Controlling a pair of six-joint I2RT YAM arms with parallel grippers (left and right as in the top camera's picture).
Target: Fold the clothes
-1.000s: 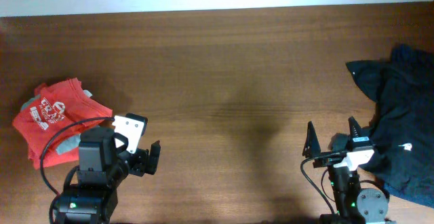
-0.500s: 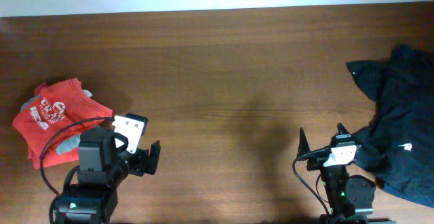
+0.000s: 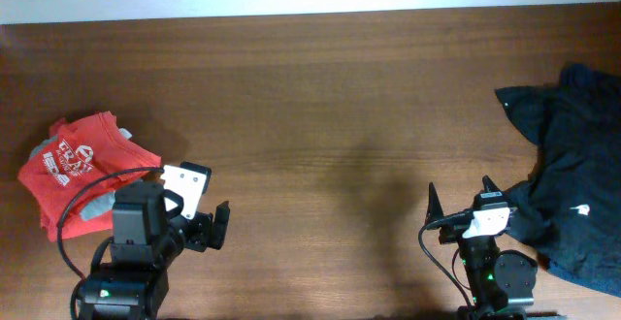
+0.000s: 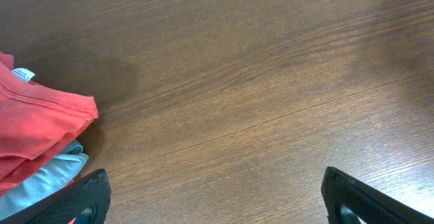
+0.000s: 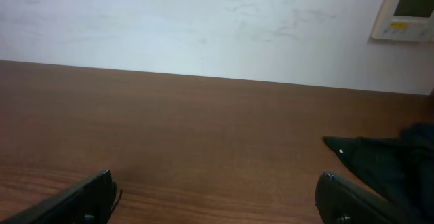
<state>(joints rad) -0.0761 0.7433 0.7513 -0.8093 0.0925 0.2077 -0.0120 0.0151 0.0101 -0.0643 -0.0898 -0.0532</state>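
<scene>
On the left side of the wooden table [image 3: 320, 97], about midway between its front and back edges, the bright red-orange T-shirt [image 3: 82, 165] lies bunched in a rough folded heap, its white lettering and oval logo facing up, with a strip of grey cloth [image 3: 92, 204] showing under its lower edge. In the left wrist view the same shirt's hemmed corner [image 4: 41, 115] rests on the wood with a small white label [image 4: 24, 75] at its top and the pale grey-teal layer [image 4: 41, 180] poking out beneath it. The left gripper [image 4: 217, 200] hangs just to the right of that heap with its jaws spread as wide as they go, nothing between them but bare tabletop, and it is not touching the cloth; a black cable [image 3: 68, 213] from the left arm loops over the shirt's lower edge. At the far right of the table a dark navy garment [image 3: 572, 165] lies crumpled and spread out, running off the right border of the overhead view, with a small white tag [image 3: 580, 208] on it. The right gripper [image 3: 460, 192] sits just beside this garment's left edge, its two black fingers pointing away from the robot and splayed fully apart, holding nothing. From the right wrist camera the navy cloth [image 5: 386, 159] shows low on the right, and beyond the table's far edge stands a white wall [image 5: 203, 27] with a small control panel [image 5: 407, 10] mounted on it
</scene>
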